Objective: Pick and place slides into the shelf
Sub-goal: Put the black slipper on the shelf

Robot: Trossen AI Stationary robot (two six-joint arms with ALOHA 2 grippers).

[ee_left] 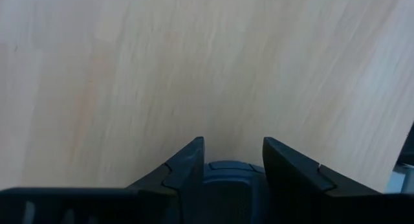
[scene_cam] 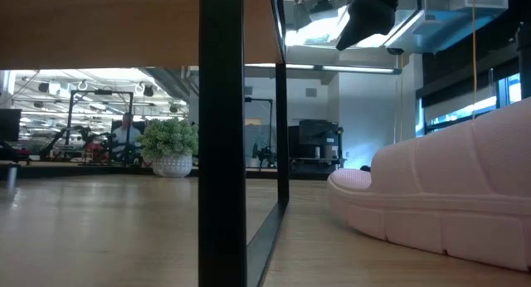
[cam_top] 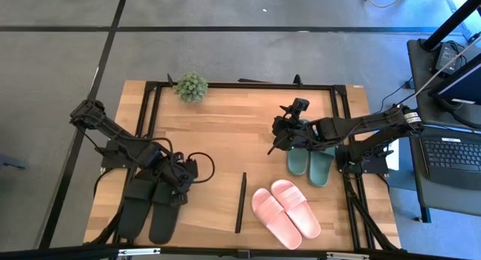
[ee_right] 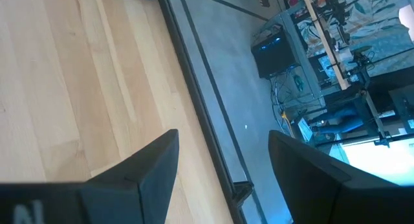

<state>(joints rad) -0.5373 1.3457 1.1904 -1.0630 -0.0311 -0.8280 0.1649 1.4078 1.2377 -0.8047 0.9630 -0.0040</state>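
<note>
From above, you see black slides [cam_top: 154, 204] under the left claw [cam_top: 183, 186], green slides [cam_top: 310, 162] at the right claw [cam_top: 282, 134], and pink slides [cam_top: 285, 209] free on the shelf [cam_top: 225, 132]. Left wrist: the claw is empty, over bare wood. Right wrist: fingers [ee_right: 139, 172] spread, empty.

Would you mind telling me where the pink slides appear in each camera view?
High view: pink slides lie lower centre, right of the black divider.
Low view: one pink slide fills the right side.
Left wrist view: not in it.
Right wrist view: not in it.
Shared landmark: small potted plant.
</note>
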